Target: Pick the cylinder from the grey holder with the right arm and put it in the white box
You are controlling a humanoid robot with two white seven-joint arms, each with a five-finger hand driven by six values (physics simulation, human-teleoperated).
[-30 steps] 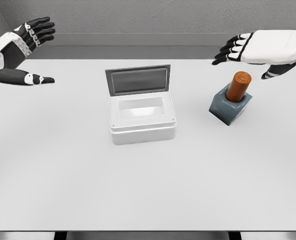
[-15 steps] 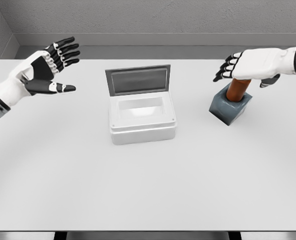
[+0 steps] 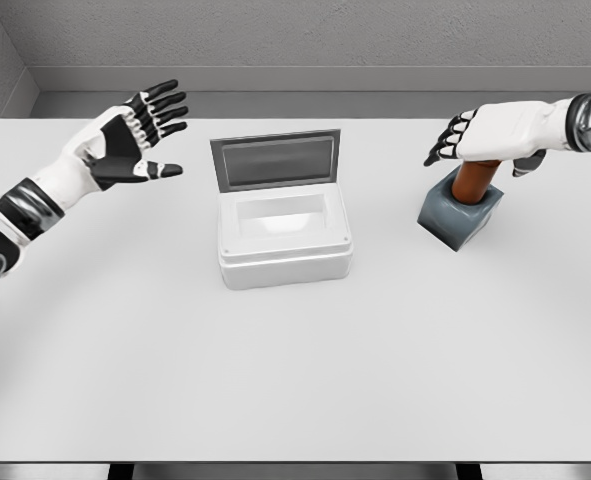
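Observation:
An orange-brown cylinder (image 3: 470, 182) stands upright in the grey holder (image 3: 460, 213) at the right of the white table. My right hand (image 3: 480, 135) hovers directly over the cylinder's top and hides it, fingers spread toward the left and thumb hanging at the right, open and gripping nothing. The white box (image 3: 283, 232) sits mid-table with its grey lid (image 3: 274, 160) standing up at the back and its inside bare. My left hand (image 3: 140, 135) is raised open at the left, well away from the box.
The table (image 3: 295, 370) reaches back to a grey wall. Its near edge lies at the bottom of the view.
The right hand came down onto the cylinder's top. The left arm swung further in toward the box, hand still spread.

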